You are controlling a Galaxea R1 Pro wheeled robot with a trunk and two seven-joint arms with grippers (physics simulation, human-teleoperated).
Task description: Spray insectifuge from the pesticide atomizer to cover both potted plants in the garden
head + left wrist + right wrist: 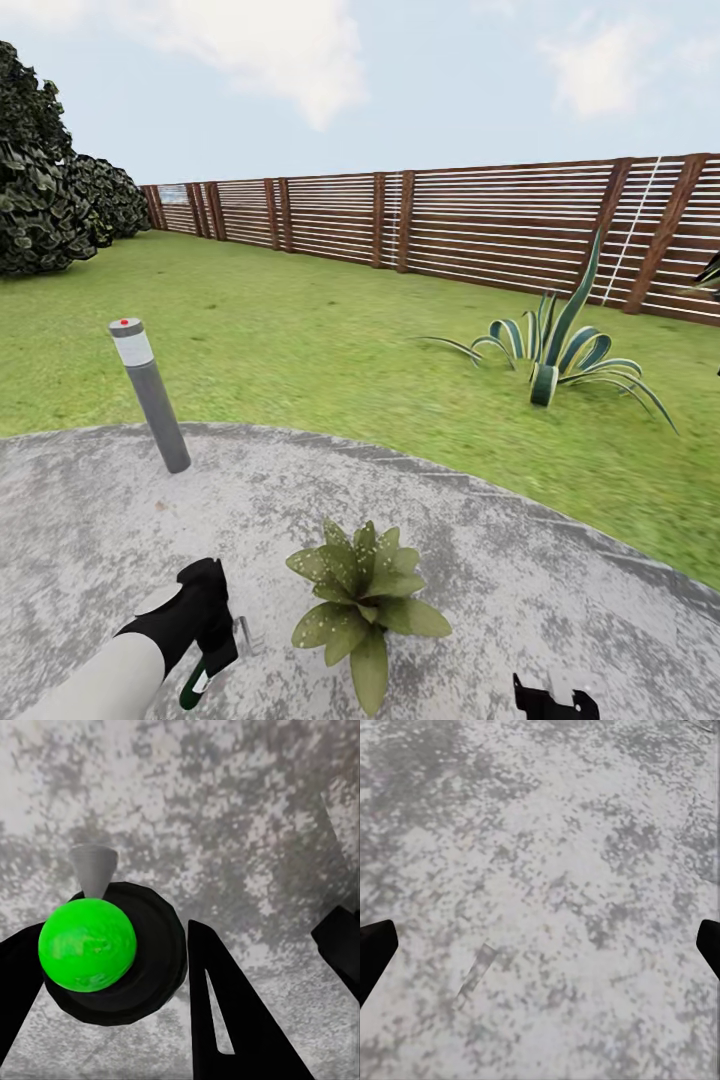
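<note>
Atomizer (88,945) sits between your left hand's (205,640) fingers (225,1020), which are clenched on it; your left wrist view shows its green ball, black body and grey nozzle over the patio (560,590). Your head view shows one potted plant (365,600) just beside that hand, on the paving. Your right hand (540,945) hangs released over bare stone. Lawn (330,340) begins past the patio's curved edge; a grey post (150,395) stands at that edge, the striped agave (555,355) and fence (450,220) well apart.
</note>
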